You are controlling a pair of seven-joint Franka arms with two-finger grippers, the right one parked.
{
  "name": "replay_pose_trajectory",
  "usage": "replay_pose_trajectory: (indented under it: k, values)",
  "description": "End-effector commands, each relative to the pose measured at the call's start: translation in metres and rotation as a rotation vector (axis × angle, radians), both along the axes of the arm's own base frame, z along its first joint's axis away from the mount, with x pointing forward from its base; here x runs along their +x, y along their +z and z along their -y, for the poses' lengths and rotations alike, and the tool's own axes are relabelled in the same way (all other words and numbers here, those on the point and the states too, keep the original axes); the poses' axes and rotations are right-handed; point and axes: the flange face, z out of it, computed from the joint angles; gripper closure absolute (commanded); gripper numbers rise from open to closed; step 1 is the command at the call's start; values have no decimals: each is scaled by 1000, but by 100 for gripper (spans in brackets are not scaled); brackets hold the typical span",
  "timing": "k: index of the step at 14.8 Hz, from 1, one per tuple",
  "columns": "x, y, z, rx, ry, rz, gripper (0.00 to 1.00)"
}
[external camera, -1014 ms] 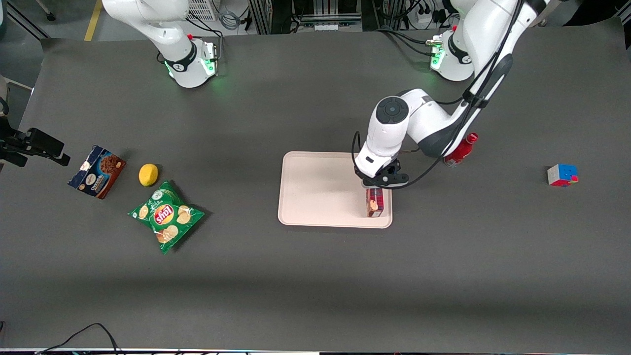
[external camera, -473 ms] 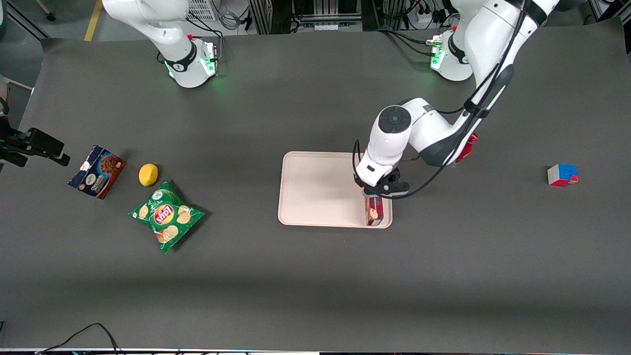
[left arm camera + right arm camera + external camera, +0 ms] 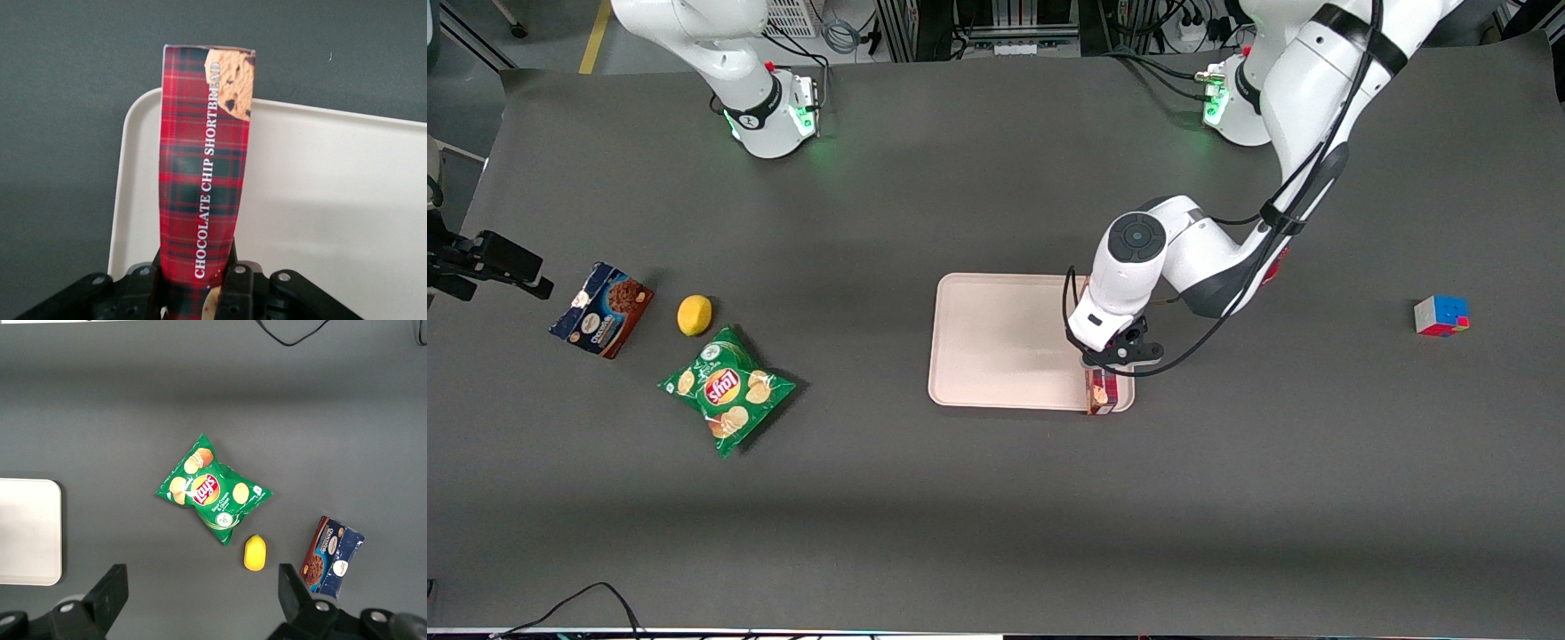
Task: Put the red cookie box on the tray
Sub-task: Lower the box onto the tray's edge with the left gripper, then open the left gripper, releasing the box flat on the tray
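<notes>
The left arm reaches down and forward, its hand [image 3: 1108, 366] clamped with fingers [image 3: 148, 283] closed.

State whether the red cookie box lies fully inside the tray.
No. The red cookie box, held in the shut gripper above the tray, has its end past the tray's rim, over the table.

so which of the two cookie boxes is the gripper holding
The red cookie box, red plaid and long. The gripper is shut on it over the tray. The shorter blue-and-brown cookie box lies toward the parked arm's end, beside the lemon.
</notes>
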Motion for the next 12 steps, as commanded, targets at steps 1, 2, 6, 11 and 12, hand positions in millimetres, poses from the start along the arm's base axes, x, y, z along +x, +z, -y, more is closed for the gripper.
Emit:
replay_pose_trajectory:
  k: [1, 2, 6, 11, 12]
  values:
    - [1, 3, 4, 18, 6, 8, 94]
    - [1, 3, 4, 18, 6, 8, 92]
    - [1, 2, 4, 21, 4, 4, 34]
    - [0, 1, 3, 34, 6, -4, 0]
    - [1, 1, 2, 35, 6, -3, 0]
